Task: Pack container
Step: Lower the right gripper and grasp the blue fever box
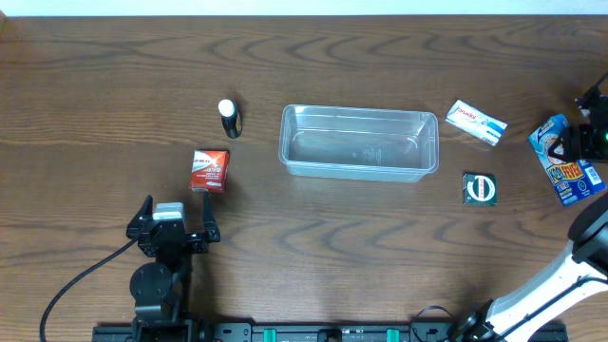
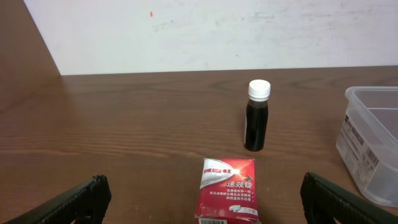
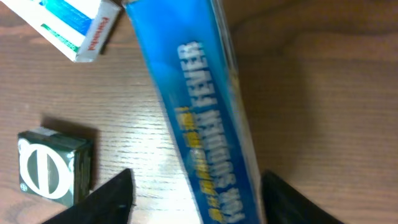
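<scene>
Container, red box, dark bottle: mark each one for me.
container [image 1: 356,147], overhead view, bare floor of the tub.
red box [image 2: 227,186], left wrist view, printed front face.
dark bottle [image 2: 256,127], left wrist view, dark body below the white cap.

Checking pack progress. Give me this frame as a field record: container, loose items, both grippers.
container: mid-table, clear tub, empty
red box: left of container, just ahead of left gripper
dark bottle: white cap, upright, beyond red box
white-and-blue box: right of container, far side
green box: right of container, near side
blue packet: far right, on table
left gripper: open, holding nothing
right gripper: open, jaws either side of blue packet, gap showing on one side
</scene>
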Controlling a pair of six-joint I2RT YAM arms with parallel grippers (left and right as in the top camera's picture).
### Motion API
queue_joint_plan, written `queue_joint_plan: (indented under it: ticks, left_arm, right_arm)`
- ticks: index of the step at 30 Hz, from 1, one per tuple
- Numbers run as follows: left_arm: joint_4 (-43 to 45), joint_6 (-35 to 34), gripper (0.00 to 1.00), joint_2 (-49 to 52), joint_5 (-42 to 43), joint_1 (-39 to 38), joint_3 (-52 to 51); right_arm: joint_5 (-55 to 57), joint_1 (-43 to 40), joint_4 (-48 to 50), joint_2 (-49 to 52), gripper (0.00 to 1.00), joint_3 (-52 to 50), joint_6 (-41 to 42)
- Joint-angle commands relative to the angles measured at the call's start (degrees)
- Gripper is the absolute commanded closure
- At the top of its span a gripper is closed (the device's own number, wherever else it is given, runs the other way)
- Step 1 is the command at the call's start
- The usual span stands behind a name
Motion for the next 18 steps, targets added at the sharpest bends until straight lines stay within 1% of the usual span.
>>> queue_joint_plan:
  ticks: [1, 4, 7, 11, 13, 18]
  left_arm:
    - [-0.8, 0.6, 0.02, -0.4, 0.3, -0.1, -1.7]
    - [-0.8, 0.6, 0.02, -0.4, 0.3, -0.1, -1.7]
    - [-0.8, 0.6, 0.02, -0.4, 0.3, -0.1, -1.7]
    - [-0.8, 0.6, 0.02, -0.4, 0.3, -0.1, -1.7]
    - [-0.8, 0.6, 0.02, -0.4, 0.3, -0.1, -1.7]
    - [-0.8, 0.6, 0.02, -0.4, 0.3, -0.1, -1.7]
  right_arm:
    - [2.2, -0.7, 0.0, 0.2, 0.41, 0.4, -0.2]
    - [4.2, -0.7, 0.0, 0.2, 0.48, 0.3, 0.4]
    - [6.6, -0.6, 0.4, 0.2, 0.51, 0.3, 2.4]
    - [7.6, -0.6, 0.5, 0.2, 0.54, 0.2, 2.5]
    - [9.6, -0.6, 0.9, 0.2, 0.57, 0.2, 4.7]
    - [12.7, -0.6, 1.6, 0.2, 0.57, -0.2, 8.8]
